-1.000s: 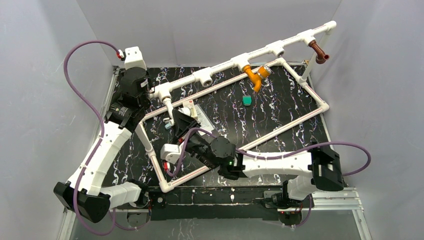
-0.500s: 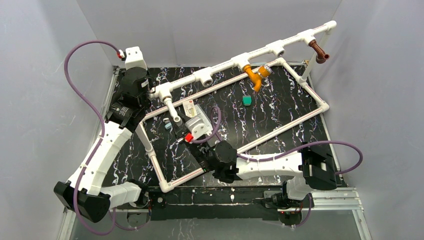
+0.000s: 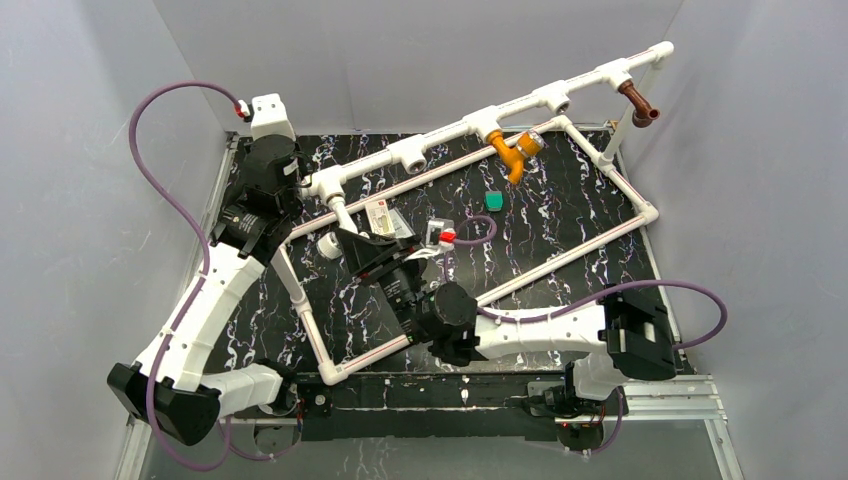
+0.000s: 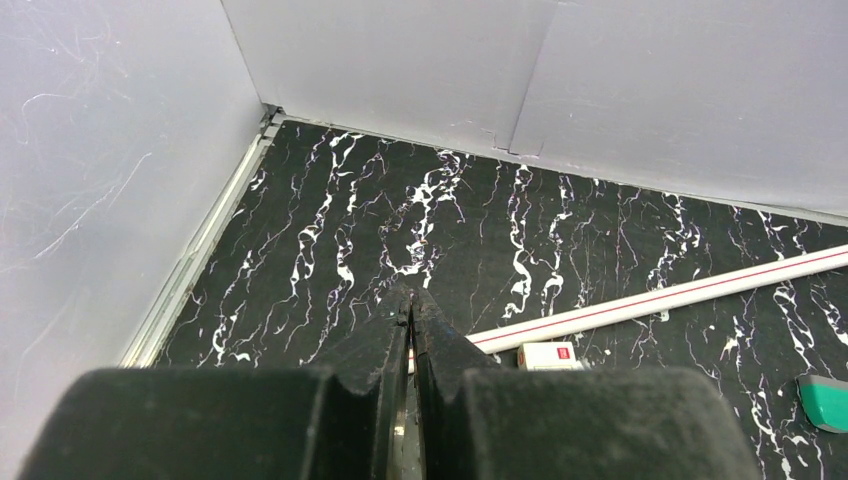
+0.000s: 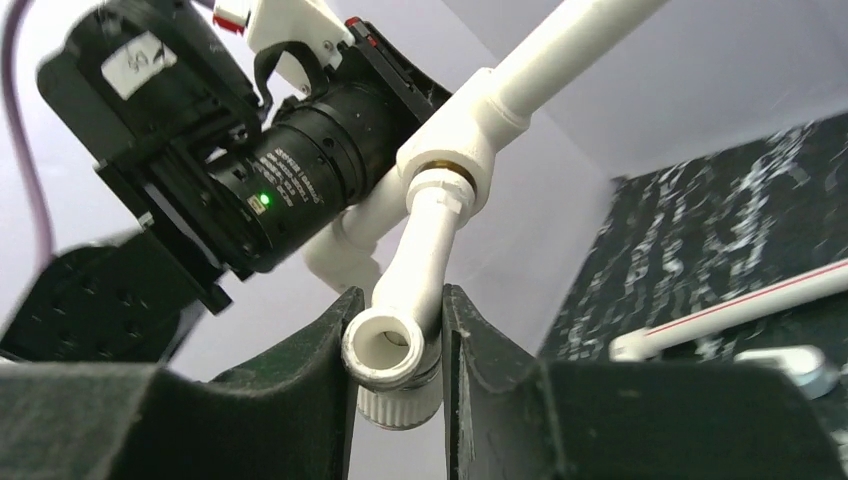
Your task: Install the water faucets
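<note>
A white water faucet (image 3: pixel 342 215) hangs from the leftmost T-fitting of the white pipe frame (image 3: pixel 560 95). My right gripper (image 3: pixel 347 234) is shut on it. In the right wrist view both fingers press the white faucet (image 5: pixel 425 260) just behind its round mouth, my right gripper (image 5: pixel 400 300) pointing up at the fitting. An orange faucet (image 3: pixel 510 155) sits at the frame's middle fitting. The reddish-brown faucet (image 3: pixel 637 102) is at the far right end. My left gripper (image 4: pixel 410 300) is shut with nothing in it, beside the frame's left end.
A small teal piece (image 3: pixel 493 201) lies on the black marbled mat inside the frame's base rectangle. A white box with a red label (image 3: pixel 382 215) lies next to my right gripper. Grey walls close in on the mat at the left, back and right.
My right wrist has rolled round on the white faucet, and its camera and cable have swung from the near left to the right. The left arm has stayed still.
</note>
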{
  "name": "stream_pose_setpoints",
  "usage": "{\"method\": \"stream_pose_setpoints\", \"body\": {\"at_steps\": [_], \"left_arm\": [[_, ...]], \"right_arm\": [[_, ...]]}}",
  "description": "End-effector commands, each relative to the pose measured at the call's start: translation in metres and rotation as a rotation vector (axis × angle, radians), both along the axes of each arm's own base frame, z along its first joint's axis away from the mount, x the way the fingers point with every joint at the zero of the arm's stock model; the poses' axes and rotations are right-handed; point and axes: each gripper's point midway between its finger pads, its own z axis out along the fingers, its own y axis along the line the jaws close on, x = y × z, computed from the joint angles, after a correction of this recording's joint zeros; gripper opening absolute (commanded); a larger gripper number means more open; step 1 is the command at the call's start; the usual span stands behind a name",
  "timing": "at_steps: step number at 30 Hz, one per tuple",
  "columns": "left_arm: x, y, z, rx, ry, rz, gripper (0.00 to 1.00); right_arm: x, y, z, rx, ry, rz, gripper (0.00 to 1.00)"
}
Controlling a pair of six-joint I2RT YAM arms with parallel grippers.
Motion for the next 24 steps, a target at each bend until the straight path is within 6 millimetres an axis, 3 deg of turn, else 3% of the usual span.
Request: {"method": "stream_pose_setpoints", "body": {"at_steps": [1, 6, 11, 16, 20, 24], "left_arm": [[-0.060, -0.006, -0.160, 0.225, 0.619, -0.128, 0.03], [-0.060, -0.007, -0.161, 0.225, 0.621, -0.130, 0.03], [-0.061, -0.006, -0.160, 0.223, 0.620, -0.129, 0.03], [-0.061, -0.006, -0.161, 0.225, 0.622, -0.128, 0.03], [-0.061, -0.006, -0.162, 0.225, 0.623, -0.128, 0.03], [-0.061, -0.006, -0.163, 0.227, 0.626, -0.127, 0.03]], "right_arm": [[-0.017, -0.029, 0.069, 0.544, 0.235, 0.221, 0.01], [-0.017, -0.030, 0.063, 0.654, 0.398, 0.288, 0.01], [-0.017, -0.040, 0.069, 0.733, 0.413, 0.332, 0.01], [-0.019, -0.037, 0.067, 0.692, 0.417, 0.336, 0.01], [-0.019, -0.033, 0.057, 0.652, 0.427, 0.334, 0.23], [-0.019, -0.034, 0.049, 0.625, 0.436, 0.333, 0.36]]}}
